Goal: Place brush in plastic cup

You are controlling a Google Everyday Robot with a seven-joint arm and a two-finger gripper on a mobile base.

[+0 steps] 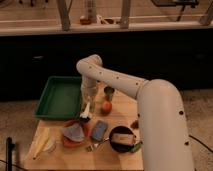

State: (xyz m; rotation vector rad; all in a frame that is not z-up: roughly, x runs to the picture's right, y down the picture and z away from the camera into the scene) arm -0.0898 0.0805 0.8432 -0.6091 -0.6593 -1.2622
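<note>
Bench (65,157) by green tray (60,97): tool (86,111) low, apart-or-together unclear; release brush upright, centred over plastic cup

A wooden table (75,157) stands on grey floor (15,131) before dark cabinets (165,55).

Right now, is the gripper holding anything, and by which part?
Cannot be told. The gripper points down beside the near corner of the green tray; what, if anything, it holds is unclear.
</note>
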